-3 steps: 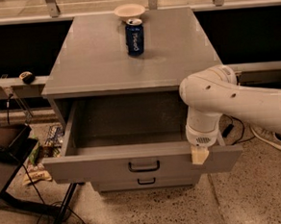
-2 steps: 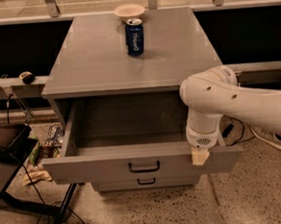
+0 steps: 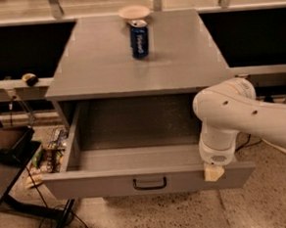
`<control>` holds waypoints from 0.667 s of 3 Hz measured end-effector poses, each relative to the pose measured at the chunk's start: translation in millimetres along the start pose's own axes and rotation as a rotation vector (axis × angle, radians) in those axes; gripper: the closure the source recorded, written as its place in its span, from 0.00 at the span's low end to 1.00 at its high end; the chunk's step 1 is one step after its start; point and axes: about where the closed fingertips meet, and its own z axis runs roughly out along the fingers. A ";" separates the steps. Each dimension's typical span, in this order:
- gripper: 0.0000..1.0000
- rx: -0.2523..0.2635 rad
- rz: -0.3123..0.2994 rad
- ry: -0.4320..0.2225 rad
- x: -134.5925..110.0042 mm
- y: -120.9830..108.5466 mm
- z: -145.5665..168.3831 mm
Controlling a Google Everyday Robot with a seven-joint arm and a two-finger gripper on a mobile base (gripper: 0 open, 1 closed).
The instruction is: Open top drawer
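The top drawer (image 3: 113, 184) of the grey cabinet stands pulled far out. Its wide grey front carries a small black bar handle (image 3: 149, 183), and its deep grey box interior (image 3: 134, 136) shows nothing inside. My gripper (image 3: 213, 172) hangs from the white arm (image 3: 231, 114) at the right end of the drawer's front edge, right of the handle. Its pale tip rests at the top rim of the front. The lower drawer is hidden under the pulled-out front.
A blue can (image 3: 139, 39) and a small pale bowl (image 3: 134, 12) stand on the cabinet top (image 3: 95, 65). Dark clutter, a black stand and cables (image 3: 18, 154) lie on the floor at the left. Cables run on the floor at the right.
The top drawer has slid farther out toward the camera, covering the lower drawer front. My gripper has moved with its front edge, down and slightly right in view.
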 end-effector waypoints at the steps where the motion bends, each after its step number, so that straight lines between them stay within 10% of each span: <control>1: 1.00 0.000 0.000 0.000 -0.9 0.9 0.2; 2: 1.00 -0.003 0.006 0.014 4.7 11.2 -0.6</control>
